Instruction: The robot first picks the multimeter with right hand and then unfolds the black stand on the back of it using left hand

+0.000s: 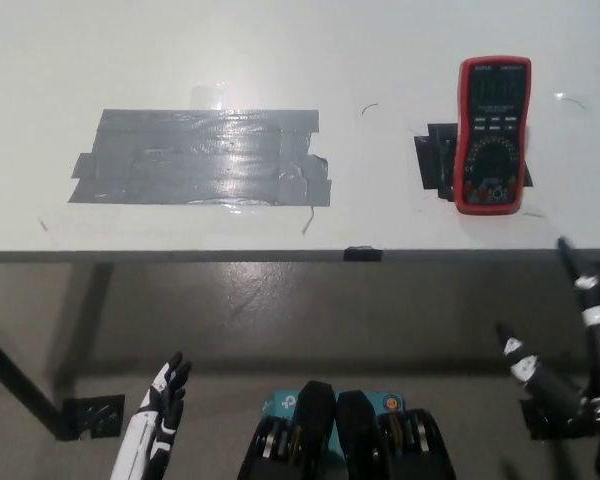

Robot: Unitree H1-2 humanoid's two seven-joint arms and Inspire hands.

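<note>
A red multimeter (492, 134) with a black face lies face up on the white table (280, 50), at the right, on a patch of black tape (437, 163). Its back and stand are hidden. My black right hand (570, 340) is raised above table height, by the front edge at the lower right, fingers spread and holding nothing, well short of the multimeter. My white left hand (158, 415) rests low at the lower left with its fingers apart, far from the meter.
A large patch of grey tape (205, 158) covers the table's left middle. The table's front edge (280, 255) runs across the picture, with a small black tab (362, 253) on it. Floor shows below, with a table leg (15, 385) at the left.
</note>
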